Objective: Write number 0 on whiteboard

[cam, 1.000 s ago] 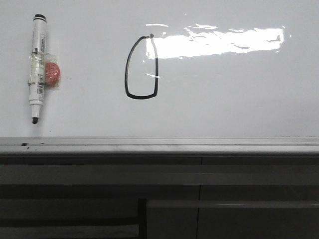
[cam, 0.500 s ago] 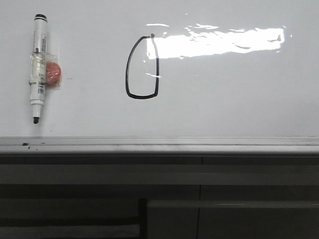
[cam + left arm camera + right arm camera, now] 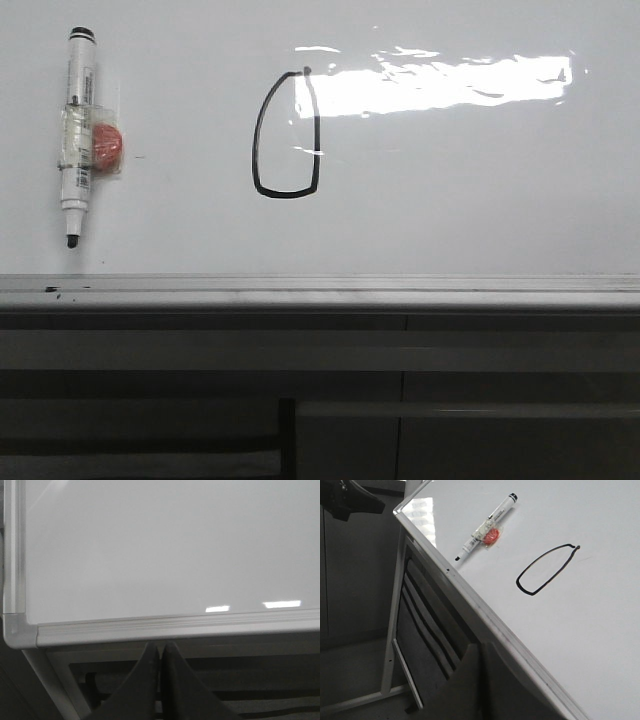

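The whiteboard (image 3: 470, 200) fills the front view, with a bright glare patch at the top. The number 0 (image 3: 255, 140) is a thin black boxy loop drawn left of the glare; it also shows in the right wrist view (image 3: 520, 577). A white marker (image 3: 76, 130) with a black tip and a red magnet hangs on the board at the far left, also in the right wrist view (image 3: 482, 527). My left gripper (image 3: 160, 647) is shut and empty below the board's lower left corner. My right gripper (image 3: 484, 650) is shut and empty below the tray edge. Neither gripper shows in the front view.
A grey metal tray edge (image 3: 320, 292) runs along the board's bottom. Grey panels and dark slats (image 3: 200, 400) lie below it. The board's stand frame (image 3: 390, 645) shows in the right wrist view. The board's rounded lower left corner (image 3: 17, 635) is near my left gripper.
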